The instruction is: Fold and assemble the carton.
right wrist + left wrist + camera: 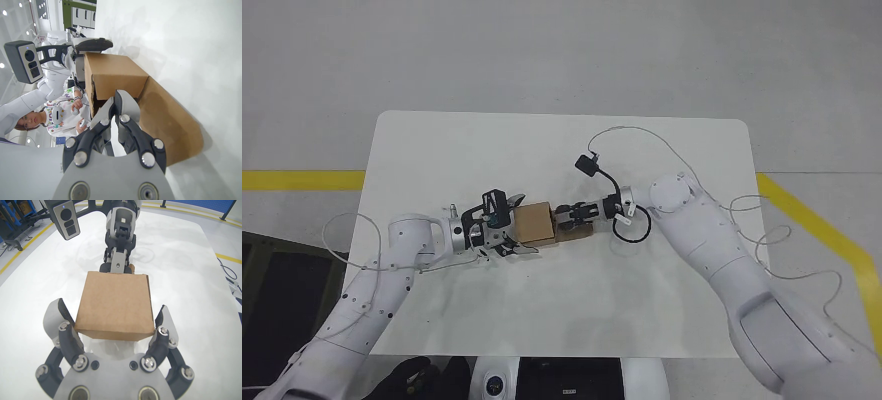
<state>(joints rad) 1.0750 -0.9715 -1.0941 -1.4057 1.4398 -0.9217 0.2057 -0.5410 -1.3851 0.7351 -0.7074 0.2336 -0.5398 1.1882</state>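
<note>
A brown carton [535, 223] lies on the white table [662, 300], its top face closed [115, 306]. My left gripper [113, 321] straddles its near end, wide open, with both pads [64, 311] standing clear of the carton's sides. At the opposite, open end sits my right gripper [114, 98], its fingertips shut together at the mouth of the carton [117, 75] with nothing visible between them. One large flap [166, 121] lies flat on the table beside the right gripper. A short side flap [94, 94] with a rough edge stands at the opening.
The table's surface around the carton is bare. Thin cables [662, 140] trail from the right arm over the table's far right part. A person [56, 117] with hand-held controllers stands beyond the table's edge.
</note>
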